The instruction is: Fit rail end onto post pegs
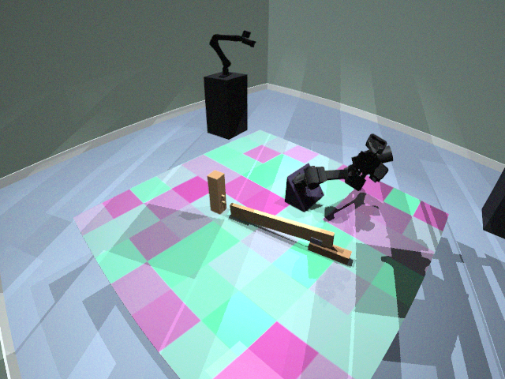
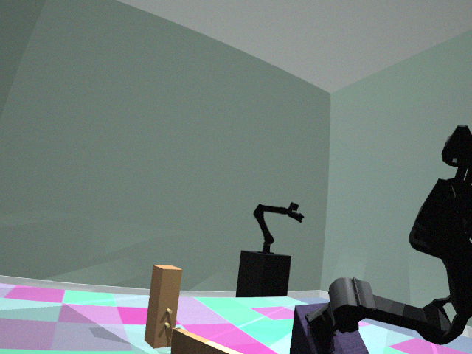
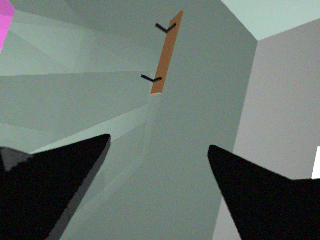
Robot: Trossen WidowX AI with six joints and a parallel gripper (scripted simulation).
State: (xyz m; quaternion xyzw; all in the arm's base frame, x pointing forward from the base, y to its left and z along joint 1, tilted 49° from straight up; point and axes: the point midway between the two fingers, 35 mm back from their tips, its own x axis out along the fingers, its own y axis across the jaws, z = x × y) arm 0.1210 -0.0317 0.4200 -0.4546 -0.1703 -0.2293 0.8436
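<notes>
Quick count: 1 long wooden rail, 1 short post at about 10 o'clock from it, with 2 pegs sticking out. 1 low footboard block. 2 black arms: 1 on the mat, 1 on a pedestal at 12. Possibly 1 wall shelf, hard to tell.
</notes>
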